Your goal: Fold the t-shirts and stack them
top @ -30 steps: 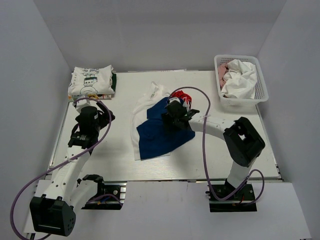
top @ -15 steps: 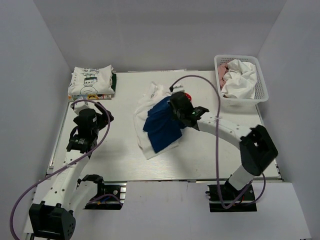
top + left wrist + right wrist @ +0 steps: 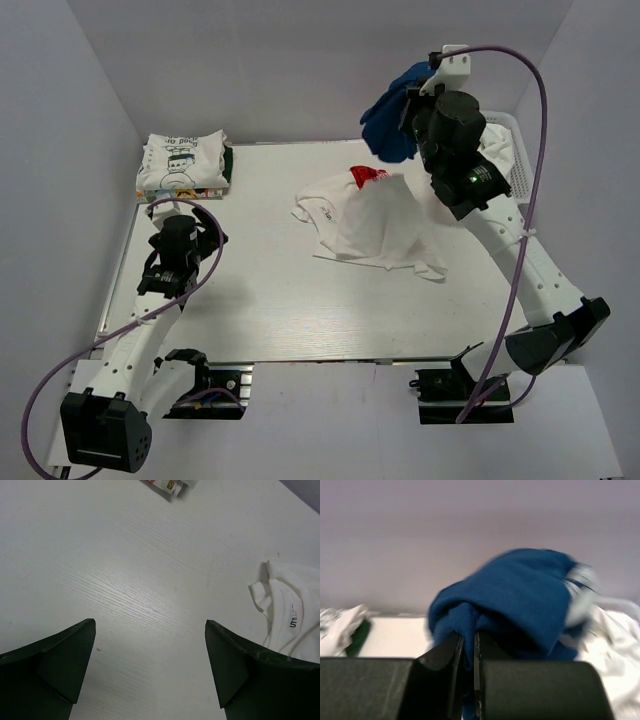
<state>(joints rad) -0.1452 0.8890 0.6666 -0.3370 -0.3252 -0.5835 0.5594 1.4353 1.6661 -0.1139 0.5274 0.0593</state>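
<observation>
A white tee (image 3: 295,602) lies toward the middle of the counter (image 3: 125,580). Inside its collar is a small dark neck label (image 3: 293,622). In the left wrist view it begins "UT"; the rest is too small to read. At the far left corner, the folded white tee (image 3: 183,160) carries a line of dark lettering (image 3: 180,142) above its cartoon print, too blurred to read. A small tag (image 3: 170,485) with a yellow-and-black mark is illegible.

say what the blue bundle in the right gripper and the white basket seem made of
Royal-blue t-shirt: apparently soft matte knit cloth; it bunches and hangs limp from the right gripper. White lattice basket: probably rigid plastic, given its slotted wall.
</observation>
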